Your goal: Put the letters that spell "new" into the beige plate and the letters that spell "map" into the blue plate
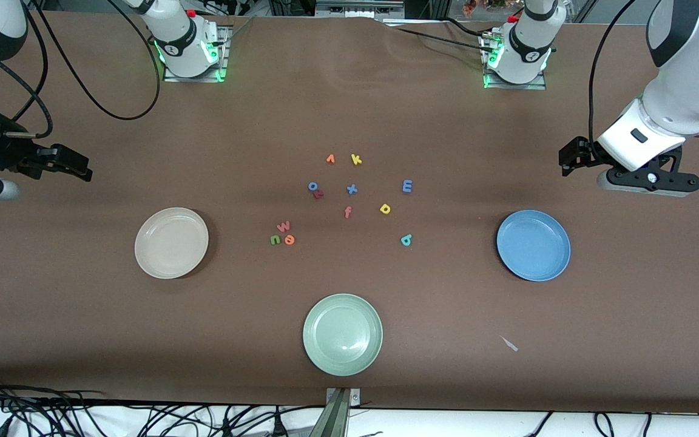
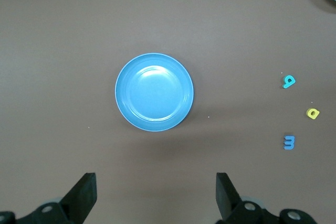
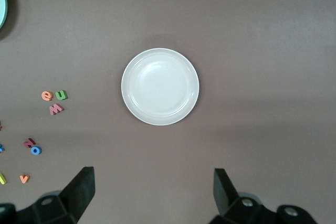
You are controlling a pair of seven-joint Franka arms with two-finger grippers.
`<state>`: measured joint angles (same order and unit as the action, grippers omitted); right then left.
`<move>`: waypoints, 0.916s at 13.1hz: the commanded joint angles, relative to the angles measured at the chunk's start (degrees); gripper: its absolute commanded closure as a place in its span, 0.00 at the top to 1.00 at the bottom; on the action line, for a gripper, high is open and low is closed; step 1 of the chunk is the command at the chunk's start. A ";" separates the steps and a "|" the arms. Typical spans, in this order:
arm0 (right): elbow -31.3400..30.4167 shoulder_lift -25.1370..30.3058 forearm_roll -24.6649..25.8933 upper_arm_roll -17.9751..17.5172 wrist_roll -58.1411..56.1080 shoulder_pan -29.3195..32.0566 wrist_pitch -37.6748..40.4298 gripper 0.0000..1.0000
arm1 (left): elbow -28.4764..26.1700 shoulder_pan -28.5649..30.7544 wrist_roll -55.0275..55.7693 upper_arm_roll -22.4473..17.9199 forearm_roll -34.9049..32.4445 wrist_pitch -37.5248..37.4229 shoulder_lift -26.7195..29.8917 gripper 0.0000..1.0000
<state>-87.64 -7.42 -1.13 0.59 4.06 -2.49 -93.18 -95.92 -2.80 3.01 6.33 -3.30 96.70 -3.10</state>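
The green n point(image 1: 275, 240), orange e point(image 1: 289, 240) and pink w point(image 1: 283, 226) lie bunched mid-table, between the other letters and the empty beige plate point(image 1: 171, 243). The light-blue m point(image 1: 407, 186), yellow a point(image 1: 385, 209) and teal p point(image 1: 406, 240) lie spread toward the empty blue plate point(image 1: 533, 245). My right gripper point(image 1: 79, 167) hangs open and empty over bare table at the right arm's end; its wrist view shows the beige plate point(image 3: 160, 86) and n point(image 3: 61, 95). My left gripper point(image 1: 568, 159) hangs open and empty over the left arm's end, looking at the blue plate point(image 2: 154, 92) and m point(image 2: 289, 142).
A pale green plate point(image 1: 342, 334) sits nearest the front camera. Extra letters lie mid-table: orange v point(image 1: 330, 159), yellow k point(image 1: 356, 159), blue o point(image 1: 312, 186), blue x point(image 1: 352, 189), red-orange f point(image 1: 347, 212). A small pale scrap point(image 1: 509, 344) lies near the front edge.
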 commanded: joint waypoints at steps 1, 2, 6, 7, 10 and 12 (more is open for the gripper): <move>0.37 0.39 0.42 0.03 -0.19 0.03 0.46 1.00 | 1.79 0.16 -0.28 0.43 -1.18 -0.90 -0.77 1.00; 0.37 0.56 0.07 0.72 -0.80 0.29 0.55 1.00 | 1.71 0.16 -0.28 0.35 -0.83 -0.90 -0.77 1.00; 0.37 0.65 0.07 0.82 -0.46 -0.41 0.81 1.00 | 1.62 0.07 -0.28 0.35 -0.65 -0.90 -0.77 1.00; 0.37 0.65 0.07 0.82 -0.28 -1.46 0.81 1.00 | 1.79 0.07 -0.20 0.43 -0.65 -0.90 -0.77 1.00; 0.37 0.65 -0.19 0.91 -0.10 -2.35 0.81 1.00 | 1.79 0.07 -0.20 0.43 -0.65 -0.90 -0.77 1.00; 0.28 0.48 -0.28 0.47 0.07 -2.78 0.72 1.00 | 1.71 0.07 -0.20 0.43 -0.65 -0.90 -0.86 1.00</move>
<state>-87.64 -7.26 -1.17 1.27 3.98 -4.82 -93.07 -95.82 -2.81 3.01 6.44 -3.30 96.70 -3.17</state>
